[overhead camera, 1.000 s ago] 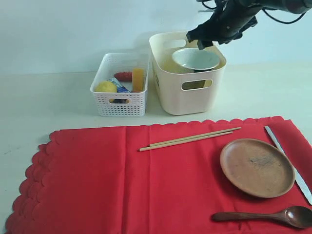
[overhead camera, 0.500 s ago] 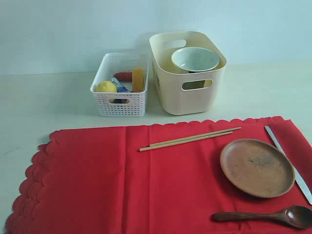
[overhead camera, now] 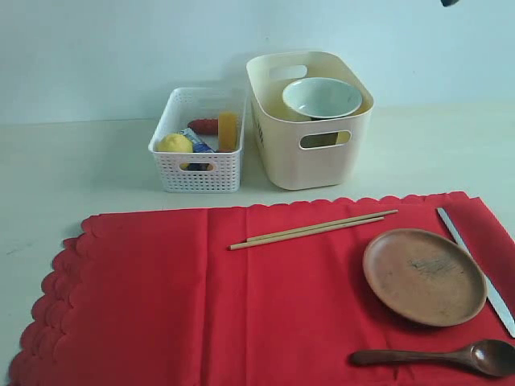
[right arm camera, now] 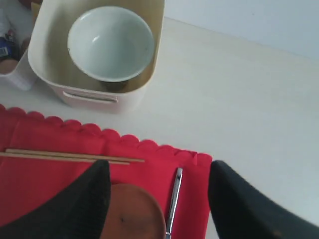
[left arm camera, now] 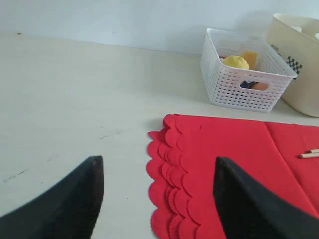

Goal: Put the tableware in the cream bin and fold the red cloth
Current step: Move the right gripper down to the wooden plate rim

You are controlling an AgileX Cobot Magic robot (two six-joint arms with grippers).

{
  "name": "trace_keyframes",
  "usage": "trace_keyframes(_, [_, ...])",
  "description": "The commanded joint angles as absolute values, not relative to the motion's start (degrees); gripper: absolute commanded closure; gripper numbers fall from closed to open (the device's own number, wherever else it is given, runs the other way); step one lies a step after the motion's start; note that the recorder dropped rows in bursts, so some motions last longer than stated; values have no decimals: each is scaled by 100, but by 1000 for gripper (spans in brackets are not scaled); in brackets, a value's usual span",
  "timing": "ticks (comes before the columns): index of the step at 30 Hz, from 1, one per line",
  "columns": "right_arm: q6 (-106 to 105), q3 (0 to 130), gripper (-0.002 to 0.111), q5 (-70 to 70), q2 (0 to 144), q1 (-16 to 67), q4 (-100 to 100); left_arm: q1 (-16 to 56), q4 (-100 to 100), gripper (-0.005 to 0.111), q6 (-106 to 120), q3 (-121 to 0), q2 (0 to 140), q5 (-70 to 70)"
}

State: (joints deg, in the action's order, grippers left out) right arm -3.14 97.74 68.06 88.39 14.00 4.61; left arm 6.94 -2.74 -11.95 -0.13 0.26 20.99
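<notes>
Pale beige worktop (overhead camera: 80, 169), plain light wall (overhead camera: 96, 48); large scalloped red fabric cloth (overhead camera: 177, 297) lies flat; left fingers (left arm camera: 65, 204), right fingers (right arm camera: 239, 209) spread wide, empty.

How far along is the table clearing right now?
Done: the pale green-white bowl sits in the cream bin. In hand: nothing; the left gripper and right gripper are both open and empty. Left: the wooden chopsticks, brown plate, silver knife and dark wooden spoon lie on the red cloth, which is spread flat and unfolded.
</notes>
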Motion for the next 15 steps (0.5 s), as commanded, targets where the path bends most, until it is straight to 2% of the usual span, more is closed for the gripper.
trace_keyframes(1, [-480, 8608, 51, 6599, 8220, 1399, 505, 675, -237, 45, -1227, 0, 0, 2063])
trace_keyframes(7, [-478, 7427, 51, 6725, 8085, 1399, 505, 675, -237, 45, -1227, 0, 0, 2063])
trace_keyframes(10, [-478, 6659, 52, 6233, 8085, 1324, 464, 675, -237, 45, -1227, 0, 0, 2063])
trace_keyframes(15, [-707, 5889, 52, 5362, 8227, 502, -59, 675, -237, 45, -1227, 0, 0, 2063])
